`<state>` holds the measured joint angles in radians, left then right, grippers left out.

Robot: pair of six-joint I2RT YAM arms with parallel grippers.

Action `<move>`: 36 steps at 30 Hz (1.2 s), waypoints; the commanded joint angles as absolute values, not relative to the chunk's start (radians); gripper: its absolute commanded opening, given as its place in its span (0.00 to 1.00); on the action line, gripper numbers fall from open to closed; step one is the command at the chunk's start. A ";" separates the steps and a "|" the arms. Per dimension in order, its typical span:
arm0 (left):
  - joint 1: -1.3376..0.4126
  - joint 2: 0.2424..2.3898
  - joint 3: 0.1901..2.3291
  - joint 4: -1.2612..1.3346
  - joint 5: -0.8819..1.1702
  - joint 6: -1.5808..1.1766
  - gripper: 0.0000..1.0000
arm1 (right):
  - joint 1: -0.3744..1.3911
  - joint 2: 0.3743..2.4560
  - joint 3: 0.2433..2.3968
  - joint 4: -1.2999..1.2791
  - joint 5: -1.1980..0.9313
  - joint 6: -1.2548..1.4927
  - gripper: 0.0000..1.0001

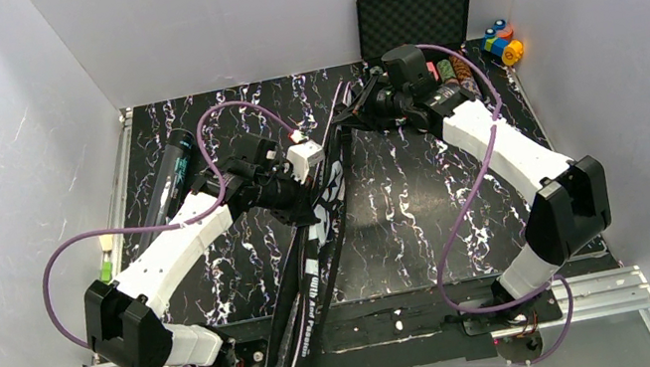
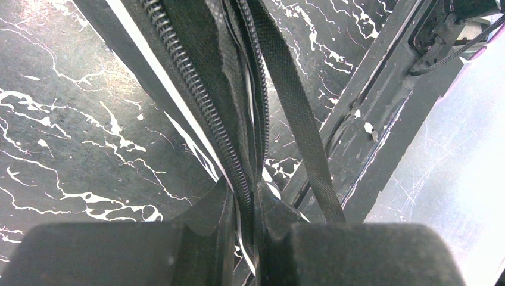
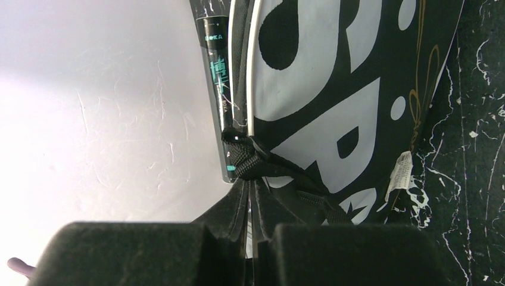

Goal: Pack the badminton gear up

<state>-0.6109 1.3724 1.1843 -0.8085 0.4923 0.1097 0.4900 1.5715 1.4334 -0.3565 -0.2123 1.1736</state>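
The long black "SPORT" racket bag (image 1: 314,256) lies diagonally from the near edge towards the back of the table. My left gripper (image 1: 320,179) is at its upper half. In the left wrist view that gripper (image 2: 247,190) is shut on the bag's zipper edge (image 2: 202,101), with a black strap (image 2: 301,131) beside it. My right gripper (image 1: 366,107) is at the bag's far end. In the right wrist view it (image 3: 250,182) is shut on a webbing loop (image 3: 245,159) of the bag (image 3: 333,89). The black tube (image 1: 172,170) (image 3: 217,83) lies to the left.
An open black case (image 1: 418,16) stands at the back wall, with coloured blocks (image 1: 503,41) to its right. Small green and yellow pieces (image 1: 106,262) lie off the table's left edge. White walls close in on three sides. Purple cables loop over both arms.
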 commanded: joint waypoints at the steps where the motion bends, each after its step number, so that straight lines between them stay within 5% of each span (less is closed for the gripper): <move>1: -0.618 1.304 1.191 -0.767 0.542 0.125 0.00 | 0.482 1.574 1.470 -0.327 -0.207 1.165 0.04; 32: -0.619 1.310 1.194 -0.766 0.531 0.124 0.00 | 0.626 1.401 1.225 -0.285 -0.297 1.180 0.01; 36: -0.618 1.306 1.195 -0.765 0.532 0.124 0.00 | 0.587 1.407 1.273 -0.309 -0.249 1.180 0.31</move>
<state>-0.6128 1.3628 1.1725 -0.8112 0.4973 0.1116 0.6224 1.4368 1.2263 -0.2996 -0.2905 1.1915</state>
